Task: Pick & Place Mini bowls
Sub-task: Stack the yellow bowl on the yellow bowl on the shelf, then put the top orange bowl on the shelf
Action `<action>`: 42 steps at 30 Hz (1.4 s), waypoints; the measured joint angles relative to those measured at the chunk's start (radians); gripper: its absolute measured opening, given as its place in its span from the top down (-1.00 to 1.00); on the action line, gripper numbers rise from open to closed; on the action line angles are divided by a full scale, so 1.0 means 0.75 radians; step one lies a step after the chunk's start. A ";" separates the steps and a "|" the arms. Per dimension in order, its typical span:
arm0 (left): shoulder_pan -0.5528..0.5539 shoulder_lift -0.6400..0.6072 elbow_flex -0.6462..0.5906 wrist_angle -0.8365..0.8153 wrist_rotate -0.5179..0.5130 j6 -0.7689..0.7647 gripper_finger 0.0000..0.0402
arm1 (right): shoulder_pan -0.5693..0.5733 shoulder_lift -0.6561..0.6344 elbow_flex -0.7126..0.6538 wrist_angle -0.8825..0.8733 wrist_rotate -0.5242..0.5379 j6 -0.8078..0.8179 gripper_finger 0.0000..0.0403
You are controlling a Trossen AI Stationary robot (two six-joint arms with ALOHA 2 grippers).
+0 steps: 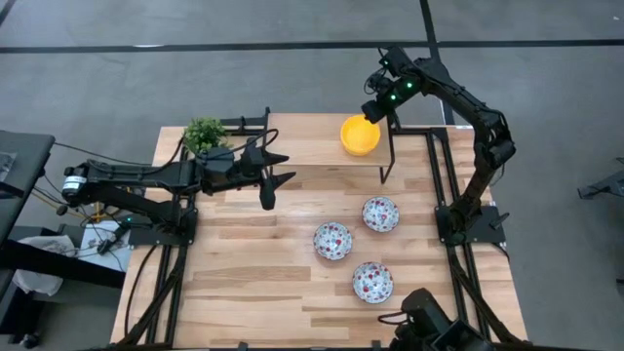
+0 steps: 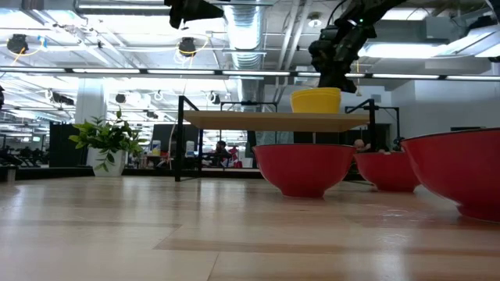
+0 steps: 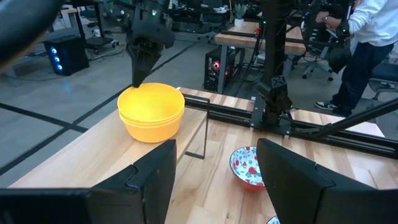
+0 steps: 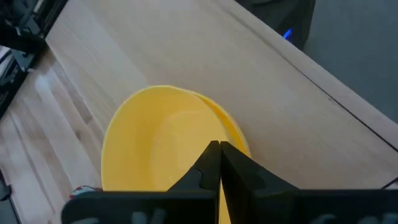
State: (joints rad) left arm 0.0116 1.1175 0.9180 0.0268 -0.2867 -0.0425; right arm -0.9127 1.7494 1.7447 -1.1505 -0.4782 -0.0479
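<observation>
Plain yellow mini bowls [image 1: 359,135] [image 3: 151,112] sit nested in one stack on a raised wooden shelf [image 2: 258,121] at the table's far side. My right gripper [image 4: 219,146] [image 3: 138,79] is shut and slants down over the stack, its tips just inside the top bowl's far rim. Three white floral mini bowls [image 1: 380,214] [image 1: 332,240] [image 1: 372,282] rest upright on the table at the right. My left gripper [image 1: 285,168] [image 3: 217,168] hovers open and level over the table's left middle, pointing toward the shelf, with nothing between its fingers. My right gripper has its shut fingertips [image 3: 135,73] at the top yellow bowl's far rim [image 4: 233,134], coming steeply from above. Whether they touch the bowl I cannot tell. The stack stands upright on the shelf.
A small potted plant [image 1: 203,134] stands at the far left corner. The shelf's black legs [image 1: 387,161] drop to the table beside the stack. Bare wood lies at the near left. A person [image 3: 373,37] stands in the room beyond the table.
</observation>
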 joint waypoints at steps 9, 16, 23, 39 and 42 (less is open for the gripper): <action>0.000 0.000 0.000 0.000 0.001 0.000 -0.10 | 0.000 -0.012 0.001 -0.012 0.013 -0.011 1.00; 0.000 0.000 0.000 0.000 0.001 0.000 -0.10 | -0.008 -0.012 0.001 -0.024 0.019 -0.017 1.00; -0.036 0.000 0.000 0.000 0.003 0.001 -0.10 | -0.011 -0.011 0.001 -0.053 0.058 -0.019 1.00; -0.061 0.000 0.000 0.000 0.001 0.004 -0.10 | 0.017 -0.069 -0.017 -0.078 0.077 -0.007 1.00; -0.061 0.000 0.000 0.000 0.000 0.001 -0.10 | 0.037 -0.132 -0.017 -0.104 0.081 -0.013 1.00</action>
State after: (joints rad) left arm -0.0341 1.1175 0.9180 0.0265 -0.2867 -0.0418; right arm -0.8847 1.6501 1.7321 -1.2285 -0.4172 -0.0579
